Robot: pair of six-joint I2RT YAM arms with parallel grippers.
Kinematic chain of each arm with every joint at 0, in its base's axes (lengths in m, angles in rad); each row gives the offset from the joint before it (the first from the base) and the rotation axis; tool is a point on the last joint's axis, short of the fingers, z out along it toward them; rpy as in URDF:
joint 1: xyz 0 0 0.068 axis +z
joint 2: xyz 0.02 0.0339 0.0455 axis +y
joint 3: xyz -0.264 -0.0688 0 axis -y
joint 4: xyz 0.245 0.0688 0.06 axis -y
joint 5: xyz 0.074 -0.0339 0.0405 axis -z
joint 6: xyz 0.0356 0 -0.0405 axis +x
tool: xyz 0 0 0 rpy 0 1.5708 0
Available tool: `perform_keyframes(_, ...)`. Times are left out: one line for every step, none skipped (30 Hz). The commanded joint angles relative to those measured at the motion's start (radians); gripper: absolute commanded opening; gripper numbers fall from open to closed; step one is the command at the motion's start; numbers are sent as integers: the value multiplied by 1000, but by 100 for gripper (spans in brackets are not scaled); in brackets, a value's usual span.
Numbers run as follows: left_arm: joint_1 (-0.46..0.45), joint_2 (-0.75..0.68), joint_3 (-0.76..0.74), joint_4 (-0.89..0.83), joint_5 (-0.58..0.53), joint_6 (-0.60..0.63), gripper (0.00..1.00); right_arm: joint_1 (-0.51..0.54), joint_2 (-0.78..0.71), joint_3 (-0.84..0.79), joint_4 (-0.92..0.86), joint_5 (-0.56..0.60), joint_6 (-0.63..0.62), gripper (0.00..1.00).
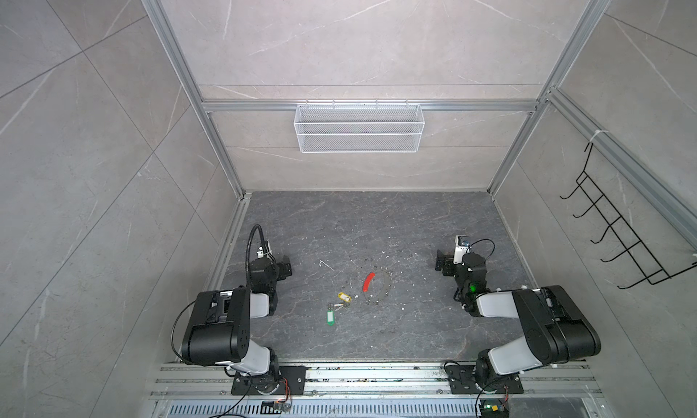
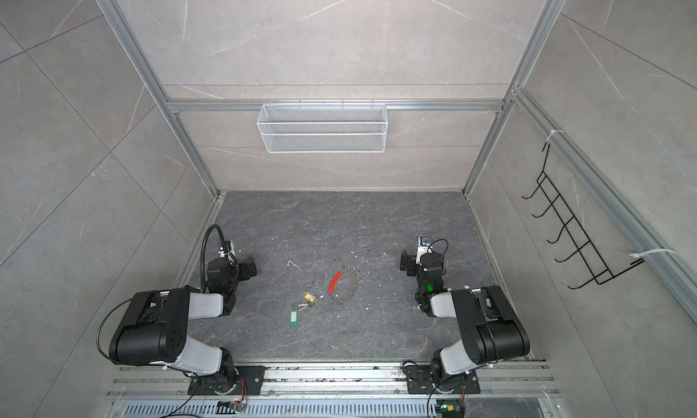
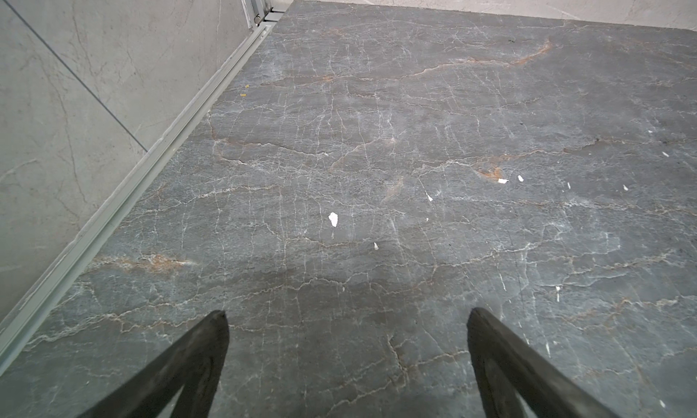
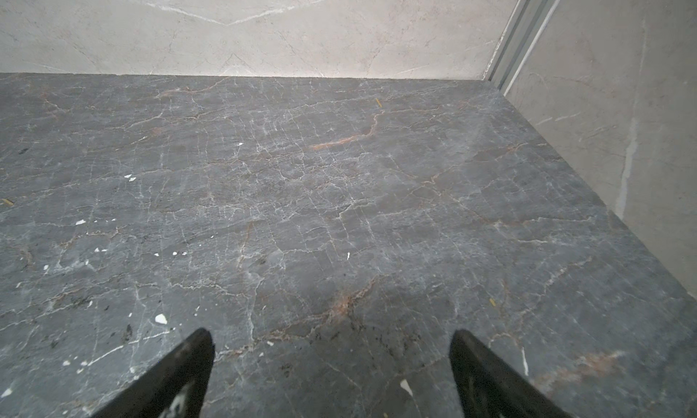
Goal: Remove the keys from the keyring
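The keyring [image 1: 368, 281], a thin dark wire hoop with a red sleeve [image 2: 335, 280] along its left arc, lies flat mid-table in both top views. Just left and in front of it lie the silver keys [image 1: 335, 306], one with a yellow tag [image 1: 344, 296] and one with a green tag [image 1: 330, 318]. A small gap appears to separate them from the hoop. My left gripper [image 1: 286, 265] hovers far to the left and my right gripper [image 1: 441, 263] far to the right. Both are open, with only bare stone between the fingertips in the left wrist view [image 3: 347, 314] and the right wrist view [image 4: 332, 333].
A white mesh basket [image 1: 358, 127] hangs on the back wall and a black hook rack [image 1: 618, 227] on the right wall. White chips [image 3: 333, 219] and dark crumbs dot the grey stone table [image 1: 415, 333]. Aluminium rails [image 1: 377, 374] run along the front edge.
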Motion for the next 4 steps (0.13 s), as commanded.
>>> perform_keyframes(-1,-13,26,43,-8,-9,100,-3,1,17,19,-4,-18,99)
perform_keyframes(-2,-13,26,43,-7,-9,100,-2,1,17,19,-5,-17,99)
perform_keyframes(-2,-13,26,43,-8,-8,100,-2,0,16,21,-4,-18,99)
perform_keyframes(-3,-14,27,43,-8,-9,100,-2,0,16,21,-4,-18,99)
